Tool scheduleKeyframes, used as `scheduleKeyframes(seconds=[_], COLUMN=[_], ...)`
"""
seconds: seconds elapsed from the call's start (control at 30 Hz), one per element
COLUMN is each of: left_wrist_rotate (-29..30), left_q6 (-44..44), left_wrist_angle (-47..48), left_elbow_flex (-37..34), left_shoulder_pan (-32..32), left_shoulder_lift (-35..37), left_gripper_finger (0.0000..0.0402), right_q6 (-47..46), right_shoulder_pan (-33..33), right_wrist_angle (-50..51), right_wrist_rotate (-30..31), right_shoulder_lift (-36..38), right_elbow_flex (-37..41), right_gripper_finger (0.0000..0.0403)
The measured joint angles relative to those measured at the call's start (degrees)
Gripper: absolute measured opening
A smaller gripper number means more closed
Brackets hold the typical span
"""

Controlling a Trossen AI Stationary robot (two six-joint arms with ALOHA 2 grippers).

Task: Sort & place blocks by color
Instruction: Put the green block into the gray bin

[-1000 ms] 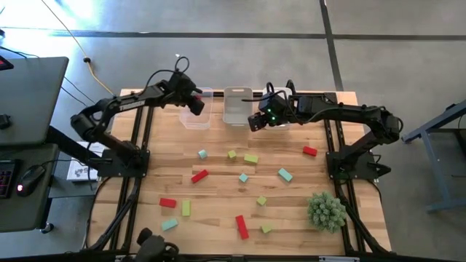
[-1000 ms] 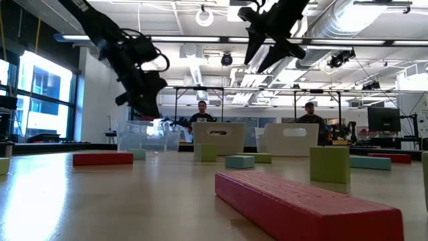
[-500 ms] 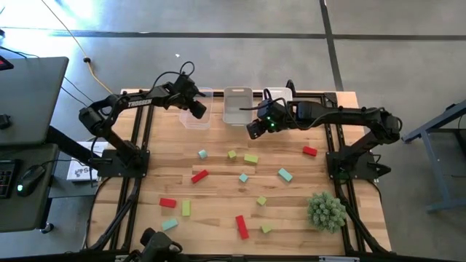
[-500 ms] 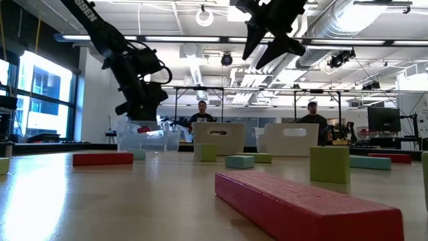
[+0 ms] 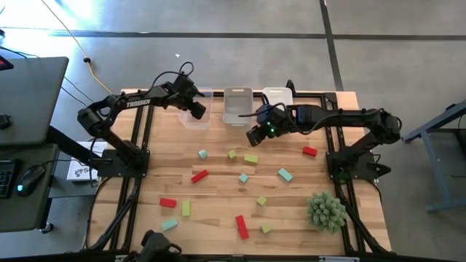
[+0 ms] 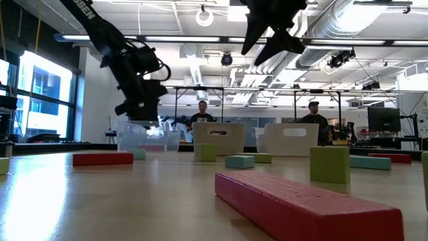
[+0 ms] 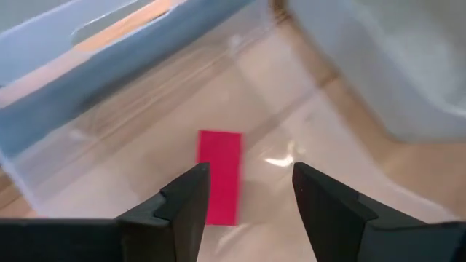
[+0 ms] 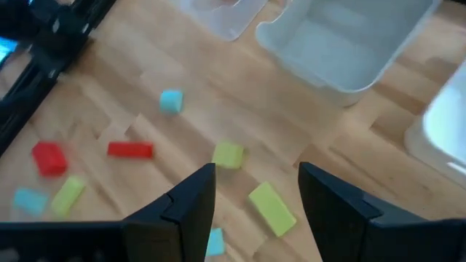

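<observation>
My left gripper (image 5: 196,110) stands open over the left clear bin (image 5: 185,121), fingers slanting down into it. A red block (image 7: 220,185) lies flat on that bin's floor, just beyond the fingertips (image 7: 191,191). My right gripper (image 5: 253,136) hangs open above the table, just nearer than the middle bin (image 5: 237,106), with nothing between its fingers. Below it lie loose blocks, among them a yellow-green cube (image 8: 228,154), a yellow-green bar (image 8: 271,209) and a teal cube (image 8: 171,100).
A third bin (image 5: 277,94) stands to the right of the middle one. Several red, teal and yellow-green blocks are scattered over the table's middle and near part, such as a red bar (image 5: 199,175) and a red block (image 5: 310,151). A spiky green plant (image 5: 325,211) stands near right.
My left gripper has sunk a little over the left bin and let go of the red block, which has dropped onto the bin's floor. My right gripper has swung away from the bins toward the table's near edge, staying open.
</observation>
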State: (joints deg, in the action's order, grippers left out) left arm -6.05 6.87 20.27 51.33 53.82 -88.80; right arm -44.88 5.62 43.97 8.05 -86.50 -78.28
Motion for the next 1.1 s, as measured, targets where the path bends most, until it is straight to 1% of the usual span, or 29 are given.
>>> scheduleKeyframes(seconds=[0.13,0.23,0.33,0.47,0.6,0.67,0.8,1.1], left_wrist_rotate=[-2.8,-2.9,-2.9,-2.9,-2.4,-2.3,-2.3,-2.3], left_q6=[0.4,0.4,0.4,0.6,1.5,1.9,3.1,5.4], left_wrist_angle=[-0.2,1.1,2.4,4.2,5.3,5.2,5.5,8.8], left_elbow_flex=[0.0,0.0,0.0,0.0,0.0,0.0,0.0,0.0], left_shoulder_pan=[-0.2,-0.8,-2.1,-4.9,-8.1,-9.5,-11.7,-15.7], left_shoulder_lift=[3.4,6.8,10.7,15.4,18.6,19.6,20.7,20.9], left_gripper_finger=[0.0186,0.0186,0.0186,0.0186,0.0186,0.0186,0.0186,0.0186], right_q6=[2.2,3.4,3.6,1.5,-2.0,-4.9,-9.2,-13.6], right_shoulder_pan=[-0.8,-1.8,-3.1,-6.0,-8.7,-9.8,-11.4,-17.7], right_wrist_angle=[0.4,1.1,2.3,5.1,7.5,8.3,8.9,9.2], right_wrist_rotate=[-2.9,-3.4,-5.5,-6.3,-6.3,-6.6,-9.6,-9.7], right_shoulder_lift=[0.0,0.0,0.0,0.0,0.0,0.0,0.0,-0.2], right_elbow_flex=[0.0,0.0,0.0,0.0,0.0,0.0,0.0,0.0], right_gripper_finger=[0.0186,0.0186,0.0186,0.0186,0.0186,0.0186,0.0186,0.0186])
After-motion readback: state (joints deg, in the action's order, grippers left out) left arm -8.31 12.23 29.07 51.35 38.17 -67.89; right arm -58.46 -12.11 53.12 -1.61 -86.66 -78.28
